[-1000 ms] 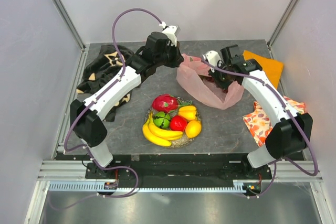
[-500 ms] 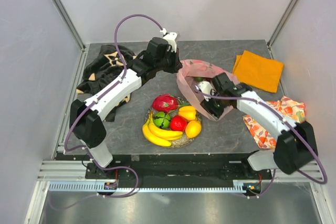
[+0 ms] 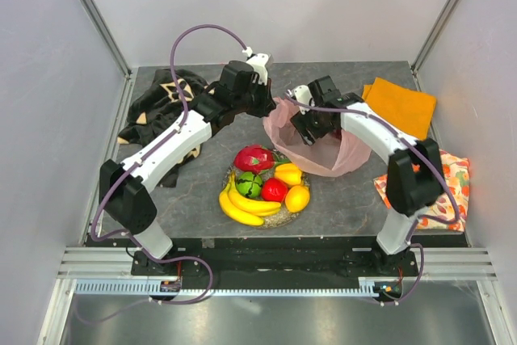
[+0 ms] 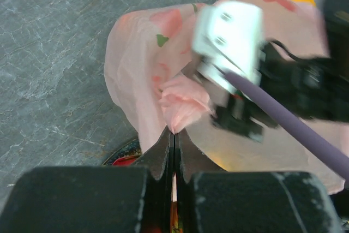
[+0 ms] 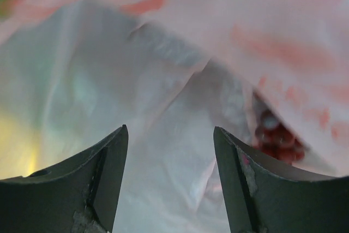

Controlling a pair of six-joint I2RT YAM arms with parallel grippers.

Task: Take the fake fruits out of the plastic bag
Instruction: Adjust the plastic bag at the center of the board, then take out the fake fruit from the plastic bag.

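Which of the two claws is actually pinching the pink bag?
The left claw: its jaws are shut on a bunched fold of the plastic bag. The right claw stands open, jaws apart, gripping nothing.

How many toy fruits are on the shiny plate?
6: dragon fruit at the back, green ball and red apple in the middle, two yellow-orange pieces on the right, banana bunch in front. Others may hide underneath.
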